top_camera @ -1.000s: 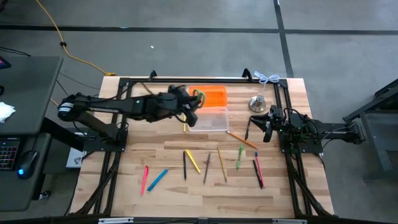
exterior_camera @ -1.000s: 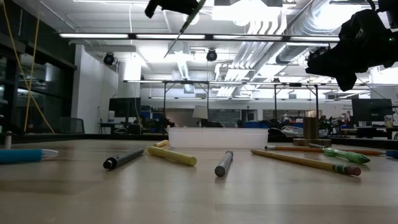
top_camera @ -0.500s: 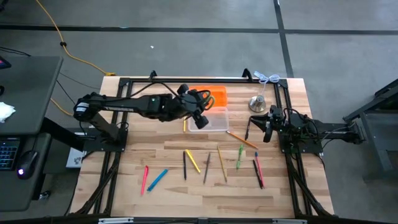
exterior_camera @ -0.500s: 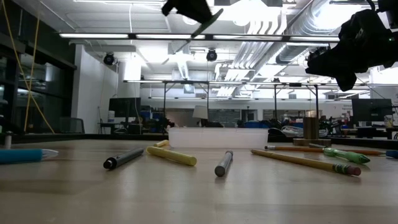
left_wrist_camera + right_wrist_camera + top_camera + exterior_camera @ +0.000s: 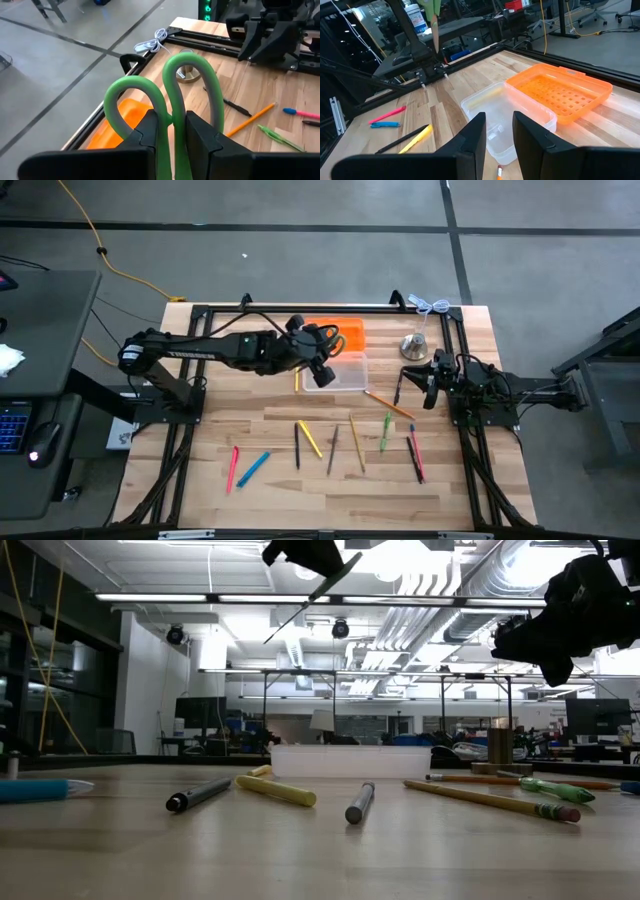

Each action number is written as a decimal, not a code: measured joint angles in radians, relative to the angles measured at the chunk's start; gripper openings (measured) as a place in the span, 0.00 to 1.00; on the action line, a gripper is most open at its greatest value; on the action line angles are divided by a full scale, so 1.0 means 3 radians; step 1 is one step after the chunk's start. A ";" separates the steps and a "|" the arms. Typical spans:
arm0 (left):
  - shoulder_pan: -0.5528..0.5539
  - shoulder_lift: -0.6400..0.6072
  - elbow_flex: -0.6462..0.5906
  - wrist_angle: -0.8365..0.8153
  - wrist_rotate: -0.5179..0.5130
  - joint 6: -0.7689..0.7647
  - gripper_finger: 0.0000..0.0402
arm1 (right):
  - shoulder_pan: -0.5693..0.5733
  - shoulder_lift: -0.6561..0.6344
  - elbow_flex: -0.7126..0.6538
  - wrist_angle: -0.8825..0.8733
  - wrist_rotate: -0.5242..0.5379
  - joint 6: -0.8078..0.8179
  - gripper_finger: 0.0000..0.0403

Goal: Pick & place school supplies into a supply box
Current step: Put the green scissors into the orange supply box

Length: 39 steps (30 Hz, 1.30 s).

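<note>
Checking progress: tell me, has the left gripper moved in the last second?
Yes. The left gripper, holding the scissors, moved rightward, over the supply box.

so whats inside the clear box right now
The supply box looks mostly empty through its clear walls, with something small and pale on the floor. The left gripper, holding the scissors, hides part of it from above.
</note>
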State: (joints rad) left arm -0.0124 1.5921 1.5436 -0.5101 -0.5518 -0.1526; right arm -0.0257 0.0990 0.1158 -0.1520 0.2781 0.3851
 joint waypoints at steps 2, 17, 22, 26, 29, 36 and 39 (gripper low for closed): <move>0.0000 0.0000 -0.0001 0.0046 0.0010 0.0073 0.22 | 0.0000 0.0000 0.0000 0.0000 -0.0001 0.0000 0.18; 0.0224 0.0131 -0.0003 0.0219 0.0374 0.0275 0.22 | 0.0000 0.0000 0.0000 0.0000 -0.0002 0.0001 0.18; 0.0310 0.0229 -0.0006 0.0331 0.0533 0.0339 0.22 | 0.0000 0.0000 0.0000 0.0000 -0.0002 0.0000 0.18; 0.0375 0.0306 0.0023 0.0352 0.0681 0.0364 0.22 | 0.0000 -0.0001 0.0000 0.0000 -0.0002 0.0000 0.18; 0.0415 0.0424 0.0124 0.0282 0.0702 0.0448 0.22 | 0.0000 0.0000 0.0000 -0.0001 0.0003 0.0000 0.18; 0.0416 0.0737 0.0503 0.0170 0.0787 0.0686 0.22 | 0.0000 0.0000 0.0000 0.0000 0.0000 0.0000 0.18; 0.0416 0.0895 0.0677 0.0053 0.0786 0.0777 0.22 | 0.0000 0.0000 0.0000 0.0000 -0.0001 0.0001 0.18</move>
State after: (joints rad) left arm 0.1123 1.8606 1.7467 -0.4944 -0.3161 0.0805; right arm -0.0257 0.0990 0.1158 -0.1520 0.2779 0.3853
